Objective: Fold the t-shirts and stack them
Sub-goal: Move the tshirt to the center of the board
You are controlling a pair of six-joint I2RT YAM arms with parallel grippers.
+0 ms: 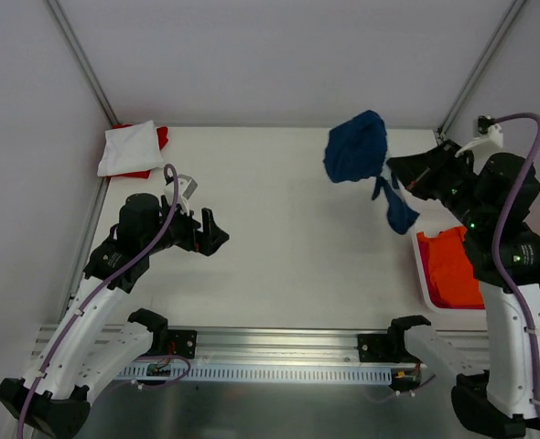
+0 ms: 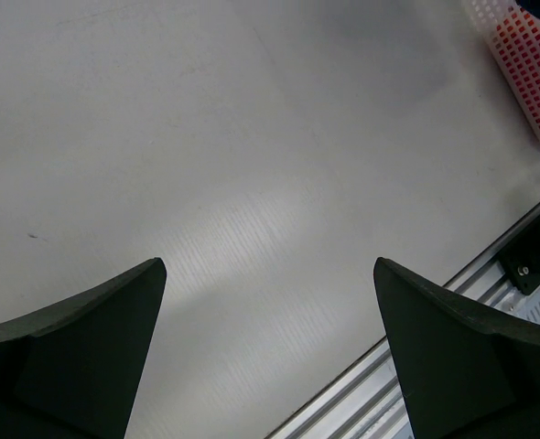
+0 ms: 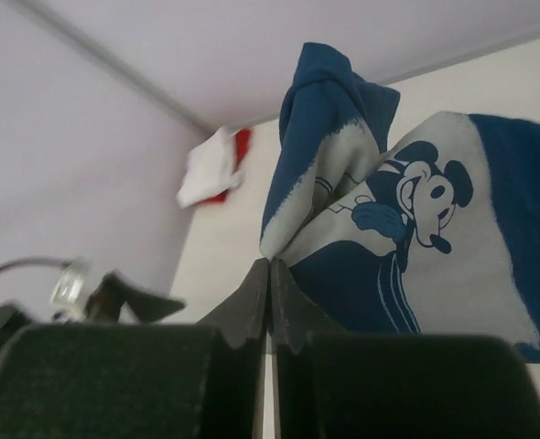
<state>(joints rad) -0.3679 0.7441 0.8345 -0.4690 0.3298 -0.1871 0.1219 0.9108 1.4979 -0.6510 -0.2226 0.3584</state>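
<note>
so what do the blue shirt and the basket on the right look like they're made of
Blue shirt: soft matte cloth, likely cotton knit; it hangs crumpled in folds. Basket: probably white plastic, with a moulded lattice of square holes.

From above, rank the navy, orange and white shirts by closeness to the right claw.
1. Navy shirt, held in the right gripper.
2. Orange shirt, in the basket at right.
3. White shirt, far-left corner.

T-shirt stack (image 1: 131, 148) back left; basket (image 2: 529, 57) right.
</note>
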